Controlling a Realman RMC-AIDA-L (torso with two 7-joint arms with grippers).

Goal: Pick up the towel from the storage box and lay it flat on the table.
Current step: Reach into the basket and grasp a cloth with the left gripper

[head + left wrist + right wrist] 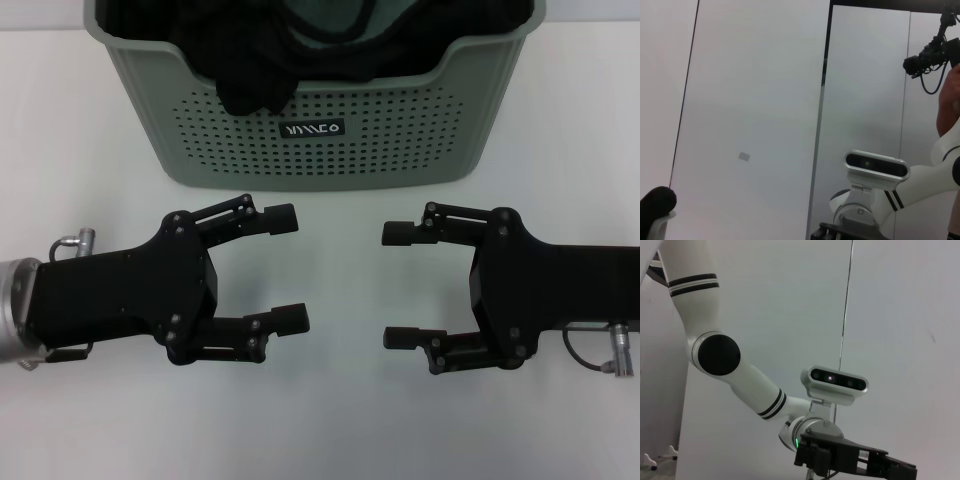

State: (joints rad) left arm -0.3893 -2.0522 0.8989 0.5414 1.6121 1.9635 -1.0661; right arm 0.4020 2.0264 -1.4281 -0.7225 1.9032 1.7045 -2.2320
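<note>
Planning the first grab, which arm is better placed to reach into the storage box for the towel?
Neither clearly. The left gripper and right gripper both hover open over the table, equally short of the storage box. The towel lies about centered.

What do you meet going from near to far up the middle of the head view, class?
The bare table → the storage box, its label facing the robot → black cloth heaped inside → the towel at the back.
</note>
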